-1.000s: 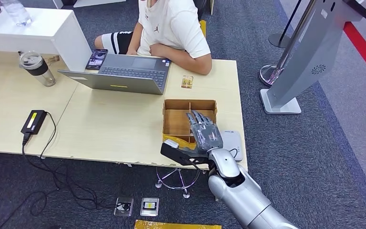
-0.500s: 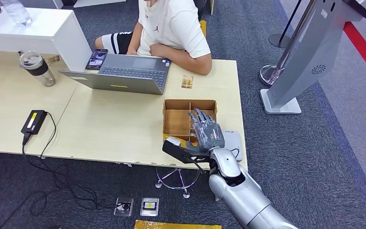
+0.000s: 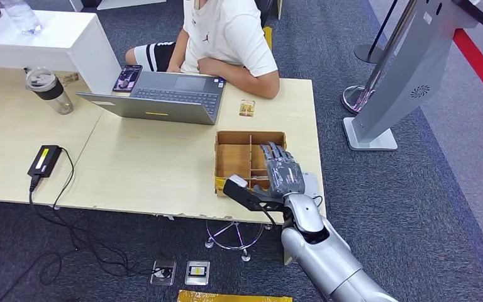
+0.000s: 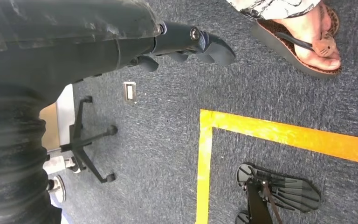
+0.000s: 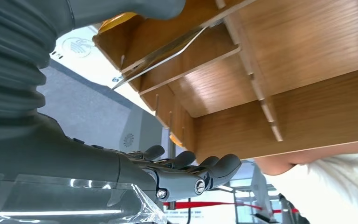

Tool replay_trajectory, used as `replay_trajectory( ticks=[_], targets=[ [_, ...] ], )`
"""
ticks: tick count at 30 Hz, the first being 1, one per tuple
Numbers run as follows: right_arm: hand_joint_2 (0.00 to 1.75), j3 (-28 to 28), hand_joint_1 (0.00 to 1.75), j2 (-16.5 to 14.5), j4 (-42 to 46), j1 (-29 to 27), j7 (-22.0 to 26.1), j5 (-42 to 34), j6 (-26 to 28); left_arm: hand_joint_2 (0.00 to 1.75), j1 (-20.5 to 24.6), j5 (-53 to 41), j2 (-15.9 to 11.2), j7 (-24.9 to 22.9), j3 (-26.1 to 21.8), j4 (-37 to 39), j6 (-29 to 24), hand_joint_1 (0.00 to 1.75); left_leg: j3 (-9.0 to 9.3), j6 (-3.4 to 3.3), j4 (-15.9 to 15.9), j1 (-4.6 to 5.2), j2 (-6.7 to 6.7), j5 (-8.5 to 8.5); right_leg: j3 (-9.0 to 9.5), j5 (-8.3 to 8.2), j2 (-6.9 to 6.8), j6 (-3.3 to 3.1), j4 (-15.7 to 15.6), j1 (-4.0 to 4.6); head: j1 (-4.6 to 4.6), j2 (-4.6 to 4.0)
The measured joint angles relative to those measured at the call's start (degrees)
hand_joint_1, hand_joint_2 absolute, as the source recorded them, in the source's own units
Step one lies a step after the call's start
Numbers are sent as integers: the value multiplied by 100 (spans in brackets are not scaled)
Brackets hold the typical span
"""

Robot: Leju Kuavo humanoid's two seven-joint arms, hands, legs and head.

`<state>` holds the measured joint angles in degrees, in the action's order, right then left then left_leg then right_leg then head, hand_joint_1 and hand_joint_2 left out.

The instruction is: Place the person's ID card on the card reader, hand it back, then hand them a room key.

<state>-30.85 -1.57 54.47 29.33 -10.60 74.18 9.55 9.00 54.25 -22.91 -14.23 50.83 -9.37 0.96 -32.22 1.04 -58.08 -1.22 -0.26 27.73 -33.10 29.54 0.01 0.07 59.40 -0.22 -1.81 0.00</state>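
A: Left side of table [image 3: 138,170], containers first?

B: Lidded cup [image 3: 49,89], upright, near the far left edge; contents not discernible. Black power brick [image 3: 44,160] nearer the front, cable trailing off the edge.

A: Middle?

B: Phone [image 3: 127,78] lying beside an open laptop [image 3: 163,97]. Person [image 3: 226,34] seated behind, forearm resting on the table.

A: Task item?

B: Card [image 3: 247,107], gold-toned, flat on the table, between laptop and forearm, well apart from the hand. Whether ID or key: cannot tell.

A: Box?

B: Wooden box [image 3: 233,157], open top, split by dividers into compartments. Left compartments bare wood in the head view. Right compartments partly covered by the right hand. One thin flat piece [image 5: 168,46] leaning on a divider in the right wrist view; kind unclear.

A: Hands?

B: Right hand [image 3: 281,173] above the box's right half, fingers [image 5: 214,170] stretched out, slightly apart, holding nothing. Left hand [image 4: 186,44] hanging over carpet, fingers nearly straight and side by side, nothing in them.

A: Further right?

B: White reader [image 3: 313,184] just beside the box, partly under the right hand. Grey kiosk [image 3: 409,69] standing on the floor past the table.
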Motion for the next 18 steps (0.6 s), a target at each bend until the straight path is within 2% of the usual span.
replay_trajectory(
  ticks=[12, 18],
  targets=[
    [175, 206, 50, 99, 4, 0, -67, 14, -35, 175, 10, 109, 0, 0, 118, 37, -7, 0, 0, 0, 0, 0, 1, 0, 1, 0, 0, 0, 0, 0, 0, 0],
    [175, 261, 78, 105, 4, 0, -30, 11, -51, 175, 12, 162, 2, -2, 146, 37, -20, 0, 0, 0, 0, 0, 2, 0, 0, 0, 0, 0, 0, 0, 1, 0]
  ],
)
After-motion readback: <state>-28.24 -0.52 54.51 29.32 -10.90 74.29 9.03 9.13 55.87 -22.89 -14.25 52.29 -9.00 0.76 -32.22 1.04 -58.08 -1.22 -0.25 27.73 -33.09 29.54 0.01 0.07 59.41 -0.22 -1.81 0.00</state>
